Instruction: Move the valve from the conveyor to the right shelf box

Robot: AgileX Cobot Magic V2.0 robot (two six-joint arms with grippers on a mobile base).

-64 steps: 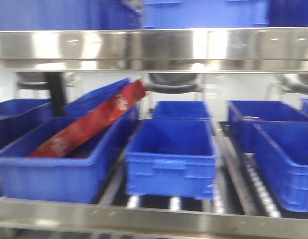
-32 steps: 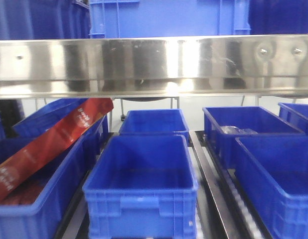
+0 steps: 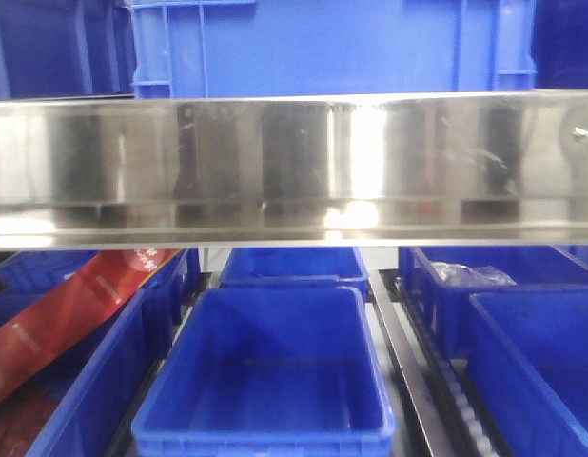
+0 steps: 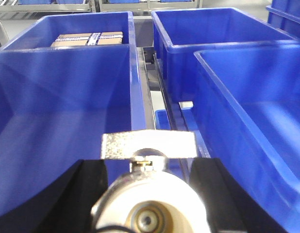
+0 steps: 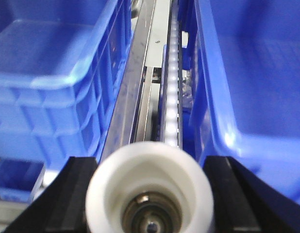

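Observation:
Each wrist view shows a valve held end-on between black fingers. In the left wrist view, my left gripper is shut on a valve whose white cap faces the camera and whose flat metal lever sticks up. It hangs over the wall between two blue shelf boxes. My right gripper is shut on a second valve, white cap toward the camera, above the roller track between two blue boxes. The conveyor is out of view.
A shiny steel shelf rail crosses the front view, with blue boxes in rows below and one above. A red packet leans in the left box. A far box holds cardboard cartons. A right box holds clear plastic.
The front view has closed in on the shelf. The steel rail sits lower and larger in the frame, and the boxes and red packet have slid down and left.

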